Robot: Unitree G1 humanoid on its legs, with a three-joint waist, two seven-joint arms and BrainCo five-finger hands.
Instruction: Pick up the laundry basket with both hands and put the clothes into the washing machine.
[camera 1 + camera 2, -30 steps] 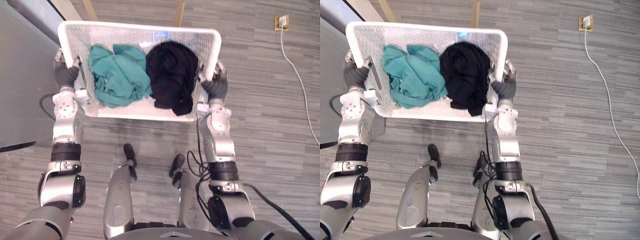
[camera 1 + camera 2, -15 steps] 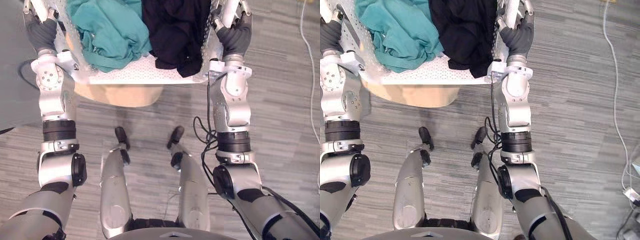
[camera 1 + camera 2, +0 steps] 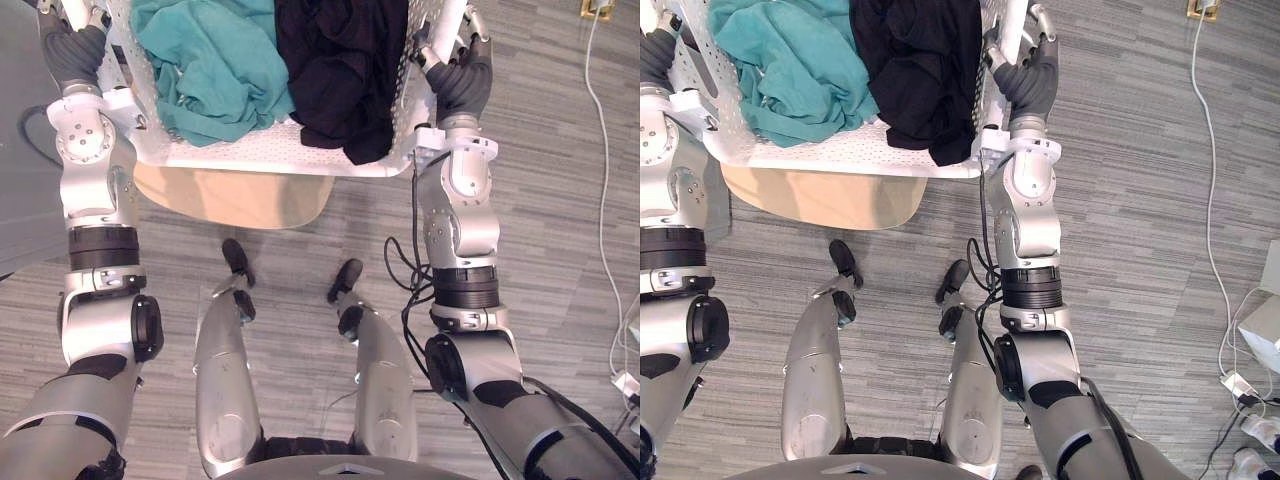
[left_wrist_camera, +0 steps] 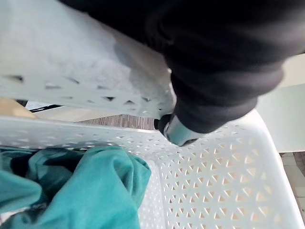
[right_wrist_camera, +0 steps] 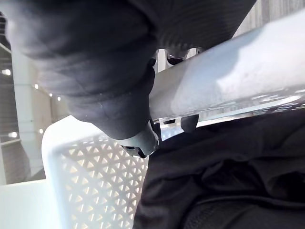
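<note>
A white perforated laundry basket (image 3: 250,150) is held up between my two hands, its far part cut off by the view's upper edge. Inside it a teal garment (image 3: 210,60) lies on the left and a black garment (image 3: 340,70) on the right. My left hand (image 3: 75,45) is curled round the basket's left rim and my right hand (image 3: 455,70) round the right rim. In the left wrist view a finger (image 4: 178,131) hooks under the rim beside the teal cloth (image 4: 86,191). The right wrist view has the rim (image 5: 228,81) running above the black cloth (image 5: 228,176).
A round beige wooden seat (image 3: 235,195) stands on the grey striped floor just under the basket. A grey flat-topped unit (image 3: 20,150) is at the left. A white cable (image 3: 605,150) runs to a floor socket (image 3: 597,8) at the right, with a white box (image 3: 1258,335) nearer to me.
The basket has risen off the beige seat, which now shows beneath it, and both hands have gone up with it. The whole picture has also shifted with the camera.
</note>
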